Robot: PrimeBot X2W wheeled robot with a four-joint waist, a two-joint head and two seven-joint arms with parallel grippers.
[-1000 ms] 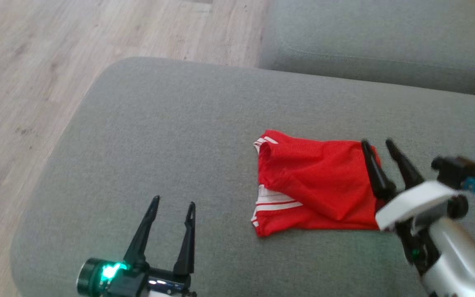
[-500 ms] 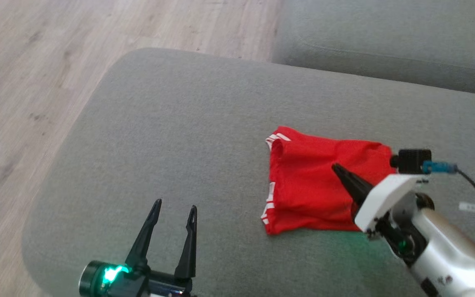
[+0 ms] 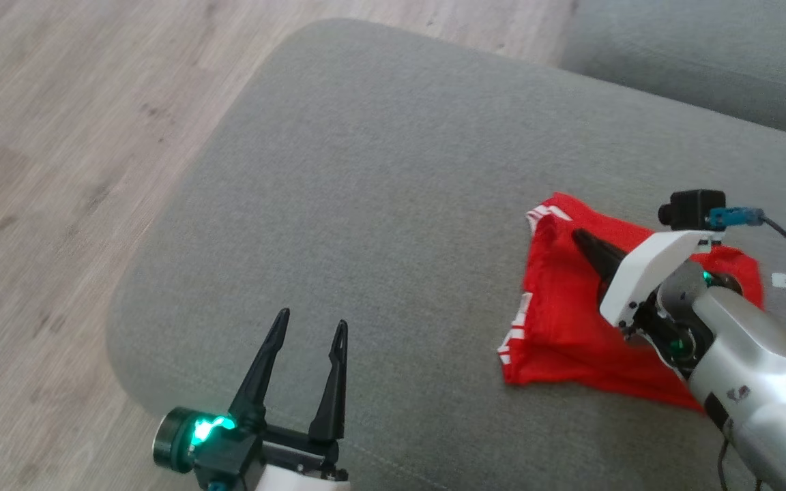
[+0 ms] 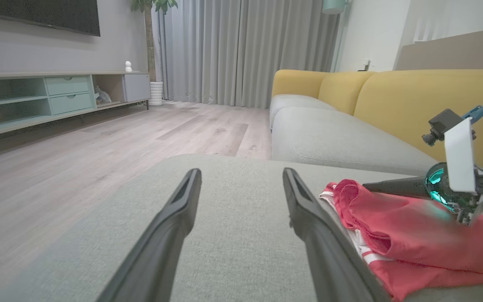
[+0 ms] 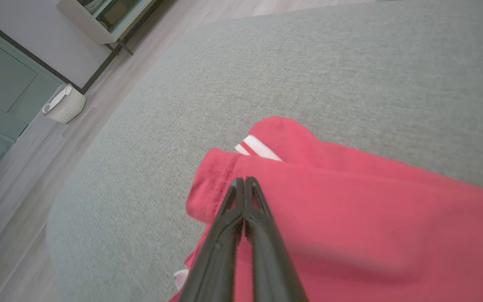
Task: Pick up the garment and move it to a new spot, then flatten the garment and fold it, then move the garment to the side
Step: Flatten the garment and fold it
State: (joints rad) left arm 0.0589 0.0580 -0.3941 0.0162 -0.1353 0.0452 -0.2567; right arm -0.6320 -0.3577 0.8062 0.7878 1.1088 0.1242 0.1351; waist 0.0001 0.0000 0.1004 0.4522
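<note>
The garment [image 3: 563,327] is a pair of red shorts with white stripes, lying folded and rumpled on the grey sofa seat [image 3: 379,170]. My right gripper [image 3: 578,235] is shut, its fingers lying low across the top of the cloth and pointing at its far left corner. In the right wrist view the closed fingertips [image 5: 241,179] rest over a red fold [image 5: 350,201] with no cloth pinched between them. My left gripper [image 3: 311,317] stands open over bare cushion, left of the shorts. The left wrist view shows its spread fingers [image 4: 241,172] and the shorts [image 4: 413,235] to their right.
Wooden floor [image 3: 59,136] lies left of the seat's rounded edge. A second grey cushion [image 3: 707,54] sits at the back right, with yellow backrests [image 4: 413,96] behind. A low cabinet [image 4: 57,92] and a white basket [image 5: 63,104] stand across the floor.
My right gripper has shut and swung from the shorts' right edge across onto them, toward their left. The head view has shifted; the left gripper keeps its place.
</note>
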